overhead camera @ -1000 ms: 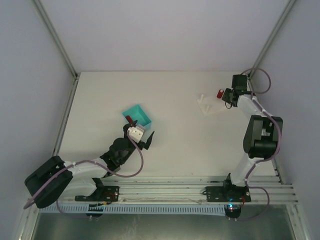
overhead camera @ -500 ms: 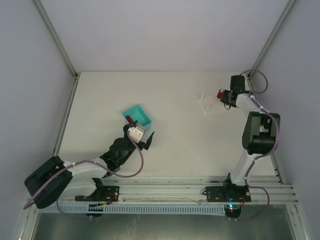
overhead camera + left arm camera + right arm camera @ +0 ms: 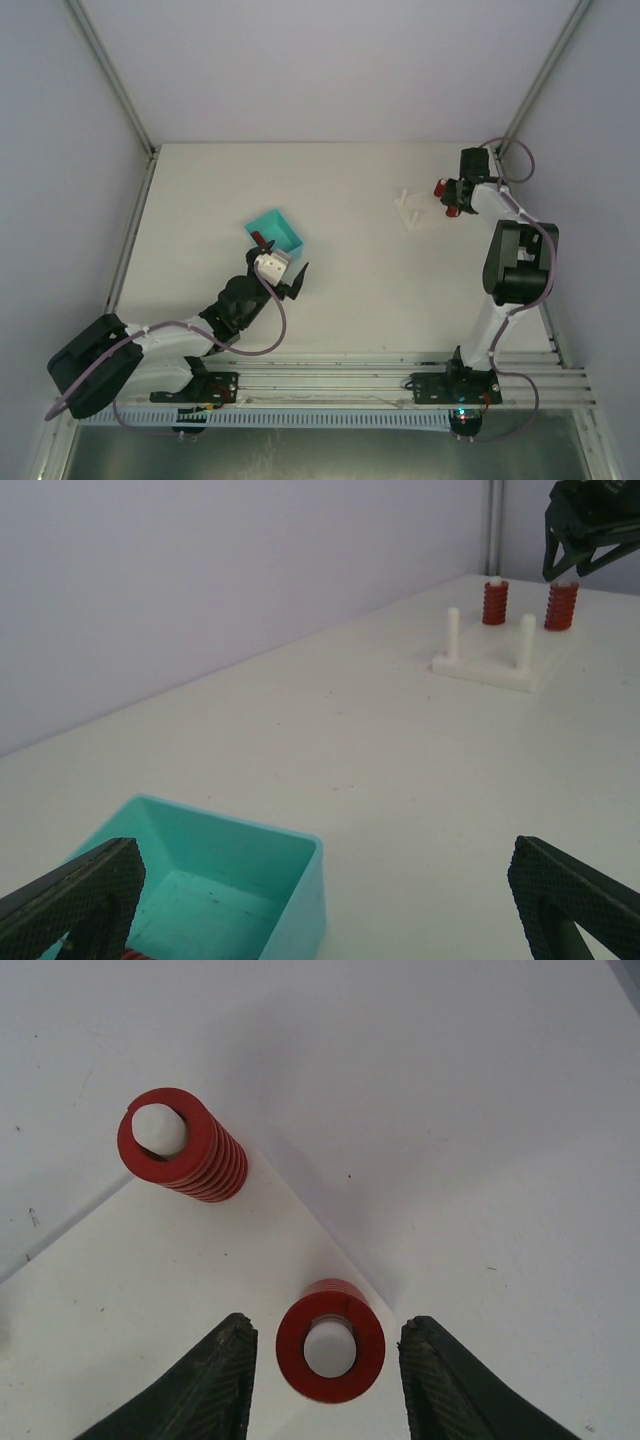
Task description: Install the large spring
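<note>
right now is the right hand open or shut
Open: the right hand has its fingers apart, either side of an upright red spring, gaps showing.

- Red springs: two standing up, the first red spring and the second red spring.
- Red bit in the box: one. Too little of it shows to tell what it is.
- Bare white pegs: two, the near peg and the far peg.
- White plate under the pegs: one.
- Blue-green box: one.
- Robot arms: two, the left arm and the right arm.
- Tools: two, the left tool and the right tool.
- Table: one.
</note>
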